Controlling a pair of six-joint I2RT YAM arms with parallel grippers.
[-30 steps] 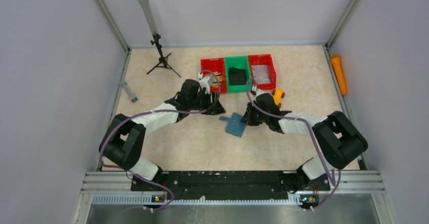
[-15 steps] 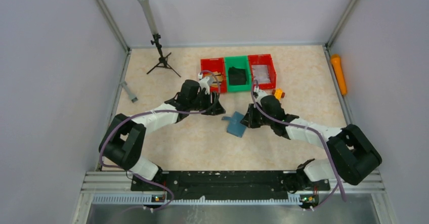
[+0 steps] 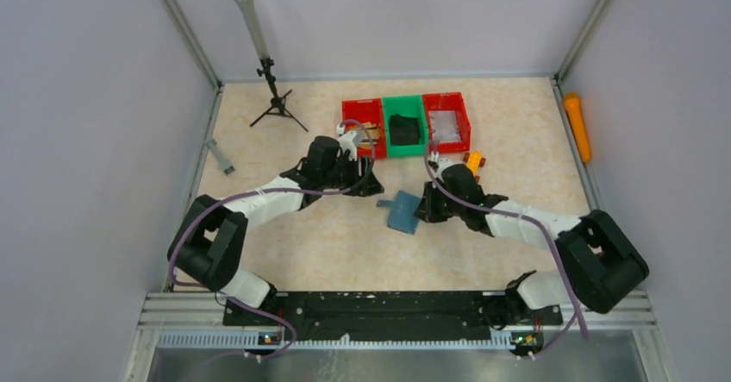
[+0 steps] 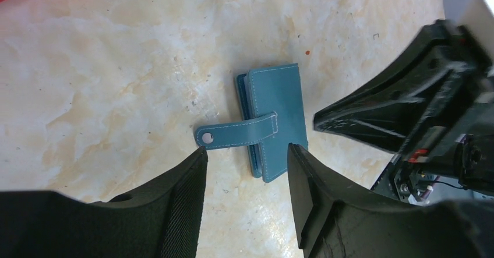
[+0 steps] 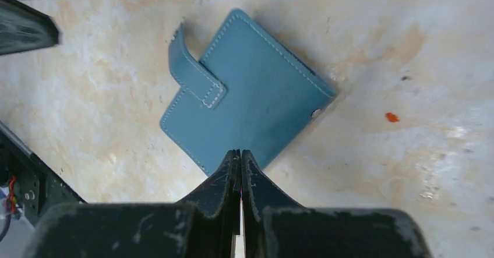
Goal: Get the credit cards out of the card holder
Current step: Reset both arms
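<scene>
While the card holder (image 3: 403,212) lay flat on the table (image 3: 517,140) btwn the arms, tab (image 4: 236,133) loose, the right gripper (image 5: 240,153) had fingers pressed together on nothing, tips at its edge. The left gripper (image 4: 247,152) hung w/ fingers spread near the tab.

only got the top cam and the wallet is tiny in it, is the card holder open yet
Observer: No. In the right wrist view the card holder lies folded shut, with no card showing.
Operator: tab snapped or loose
Observer: Loose. The left wrist view shows the closure tab unfastened, sticking out toward the open left gripper.
Operator: is the right one holding it
Observer: The right gripper is shut, its tips over the holder's near edge; nothing shows clamped in it.
</scene>
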